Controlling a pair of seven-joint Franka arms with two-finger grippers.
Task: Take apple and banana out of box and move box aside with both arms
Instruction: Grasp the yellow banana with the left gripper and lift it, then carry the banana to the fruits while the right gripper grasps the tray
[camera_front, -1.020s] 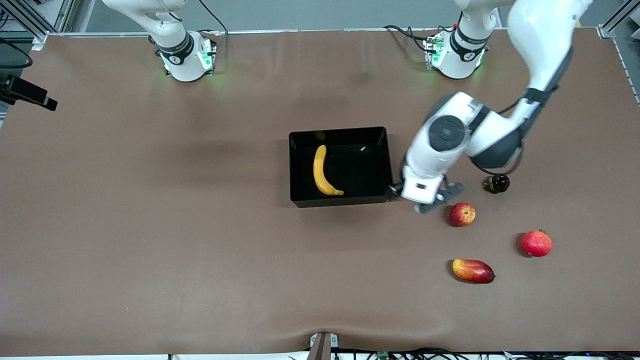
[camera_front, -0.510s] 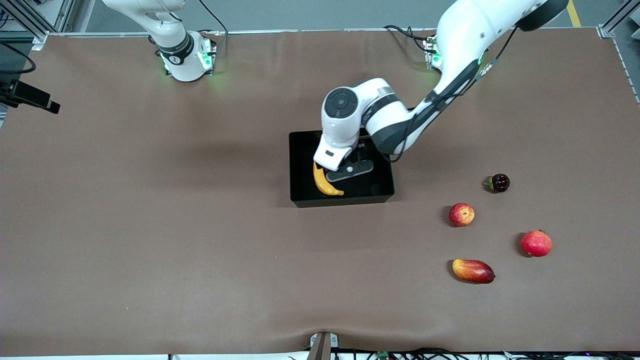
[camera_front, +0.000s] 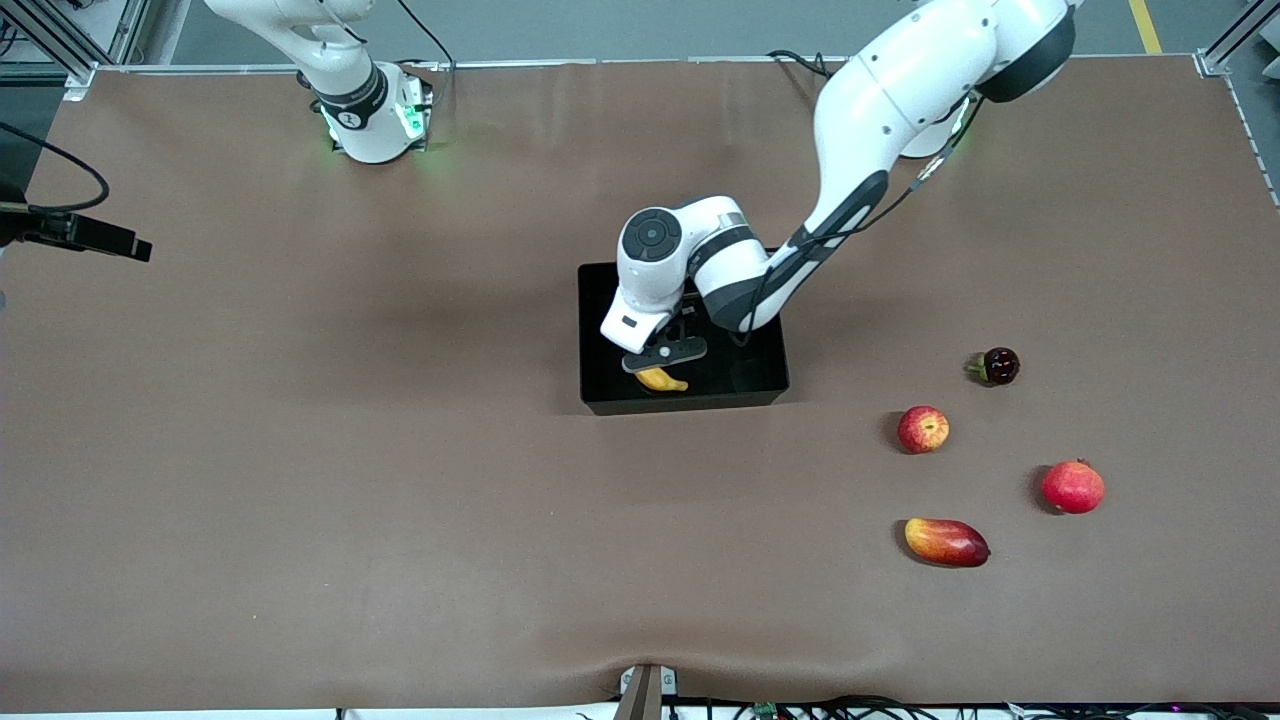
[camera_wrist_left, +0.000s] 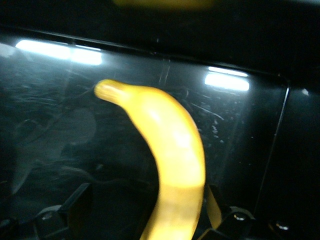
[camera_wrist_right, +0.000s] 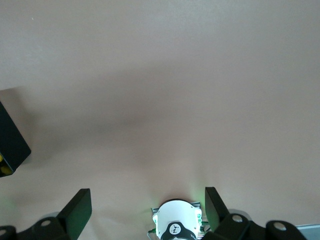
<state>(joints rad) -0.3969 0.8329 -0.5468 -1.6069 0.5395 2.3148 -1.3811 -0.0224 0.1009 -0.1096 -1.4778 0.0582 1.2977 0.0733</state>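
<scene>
Banana (camera_wrist_left: 172, 150) in box (camera_front: 765, 355) — left tool (camera_front: 664, 352) astride it.

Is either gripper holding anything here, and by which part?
Nothing is held. The left gripper, open, straddles the banana in the box; the right gripper is open.

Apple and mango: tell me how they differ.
The apple is small and round; the mango is oblong and longer. The apple shows a yellow patch on red; the mango runs from yellow at one end to red. The apple lies farther from the front camera than the mango. Both lie on the table, outside the box.
</scene>
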